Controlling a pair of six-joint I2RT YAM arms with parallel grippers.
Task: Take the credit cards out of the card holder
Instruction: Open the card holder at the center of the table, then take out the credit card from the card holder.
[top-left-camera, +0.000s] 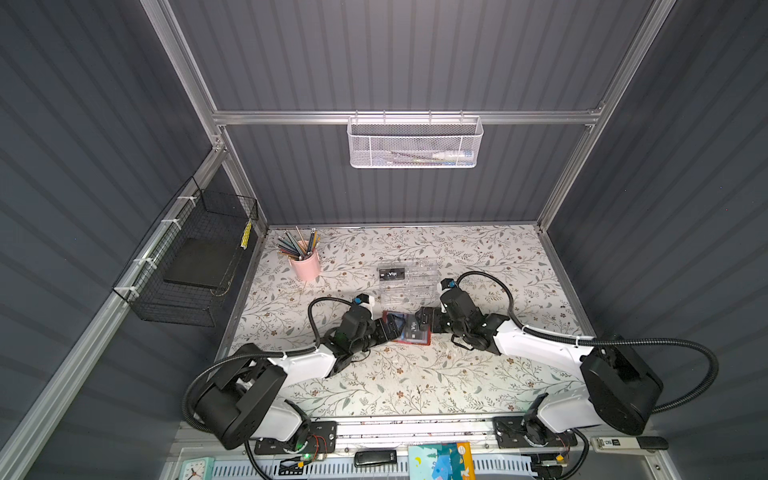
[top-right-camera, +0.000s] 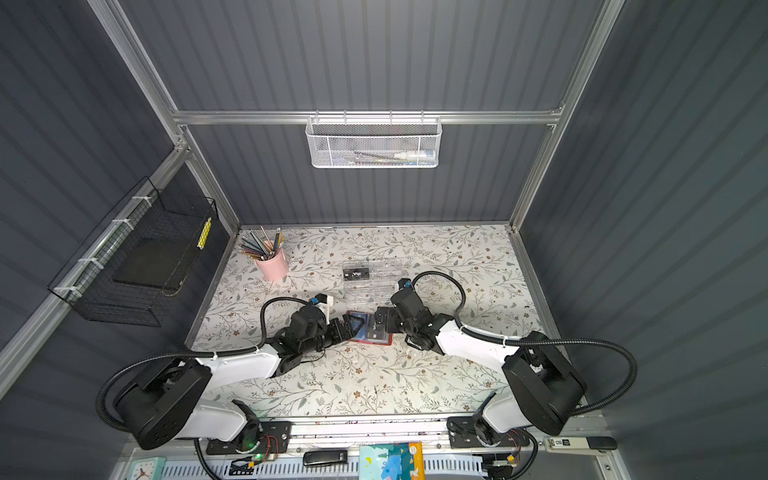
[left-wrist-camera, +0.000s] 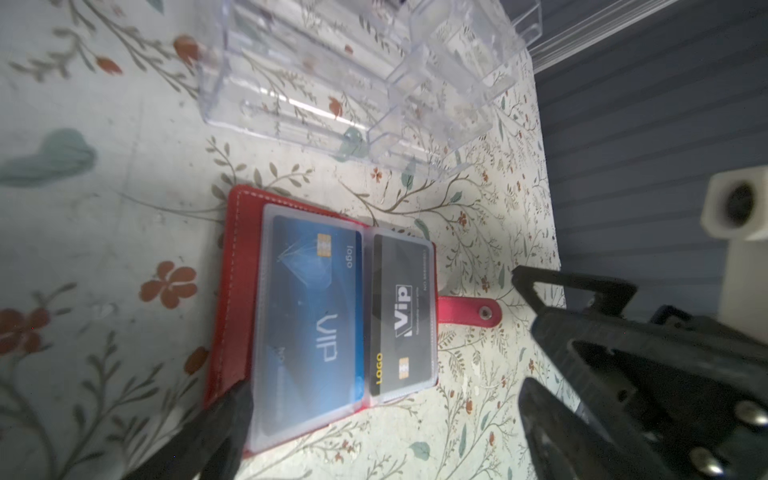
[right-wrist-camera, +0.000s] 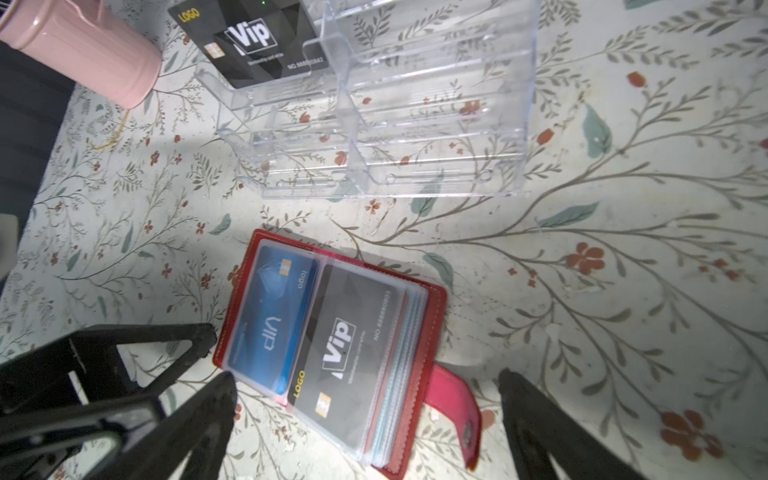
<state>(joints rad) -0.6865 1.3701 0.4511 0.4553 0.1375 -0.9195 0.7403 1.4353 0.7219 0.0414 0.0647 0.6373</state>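
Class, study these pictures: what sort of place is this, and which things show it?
Probably a robot test booth dressed as a desk: two robot arms at a floral tabletop, grey walls in an aluminium frame, and a pink pencil cup.

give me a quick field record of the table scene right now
holder: red, lying open on table
showing in holder: blue card, black card, both sleeved
box: clear, near holder, second black card inside
left gripper: open, at holder
right gripper: open, at holder
cup: pink, pencils inside
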